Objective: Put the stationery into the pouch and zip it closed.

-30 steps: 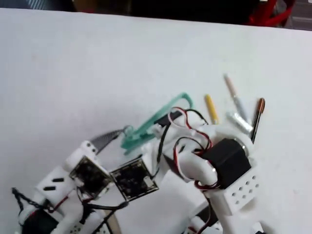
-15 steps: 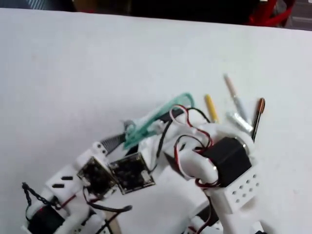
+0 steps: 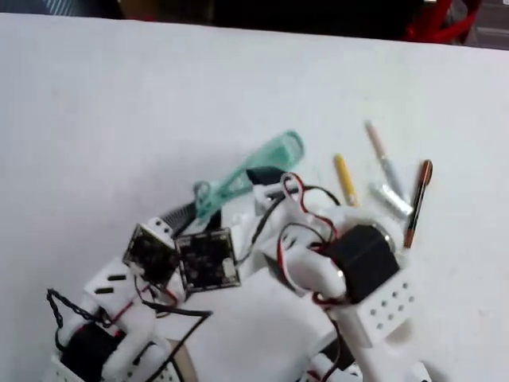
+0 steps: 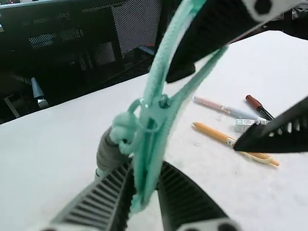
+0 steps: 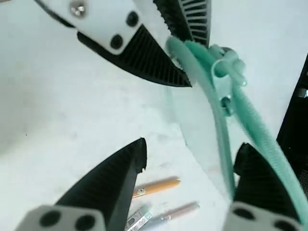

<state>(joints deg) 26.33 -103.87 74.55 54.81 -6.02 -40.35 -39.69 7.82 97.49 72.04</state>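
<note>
White plastic arms point(image 3: 382, 314), black servo point(image 3: 362, 259), red-black cables point(image 3: 298, 231)

You're in office-type room: plain white tabletop point(image 3: 119, 103), black mesh-backed chairs point(image 4: 134, 29) standing behind it, red tubular frame point(image 3: 441, 24) past far edge.

The table point(image 3: 119, 103) is white. Beyond its far edge, along the frame's top, the room is dark. Something red point(image 3: 441, 20) sits upper right.

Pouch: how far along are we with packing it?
Done: nothing packed yet; the pens lie on the table beside the pouch. In hand: the left gripper is shut on the pouch's zip edge, and the right gripper is open at its mouth. Left: load the pens, then zip it closed.
</note>
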